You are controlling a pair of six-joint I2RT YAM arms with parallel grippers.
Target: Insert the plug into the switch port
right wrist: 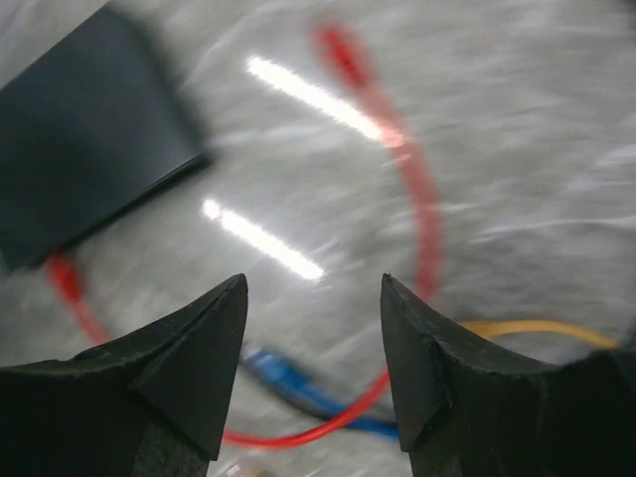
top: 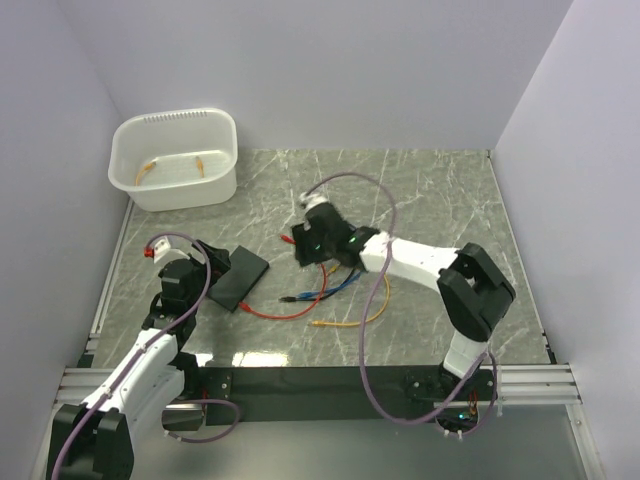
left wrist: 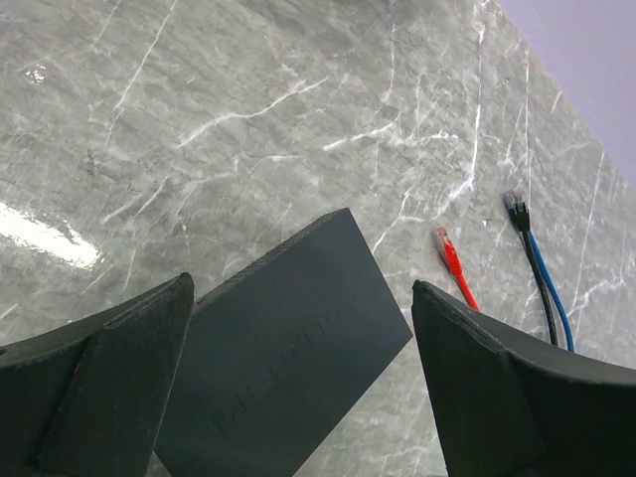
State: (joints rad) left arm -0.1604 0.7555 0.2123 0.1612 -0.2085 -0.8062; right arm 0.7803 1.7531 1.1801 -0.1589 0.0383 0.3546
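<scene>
— Overhead?
— The switch (top: 238, 278) lies at eight o'clock on the tabletop (top: 430, 200); bare marble toward two.
— Left wrist?
— The left claw (left wrist: 300, 288) is spread wide, empty, above the switch's corner.
— Right wrist?
— Blurred: the right claw (right wrist: 313, 283) is apart, empty, switch at ten.

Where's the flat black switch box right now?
In the top view the flat matte-black switch lies on the left half of the marble table, just ahead of the left gripper, with a red cable ending at its near corner.
</scene>
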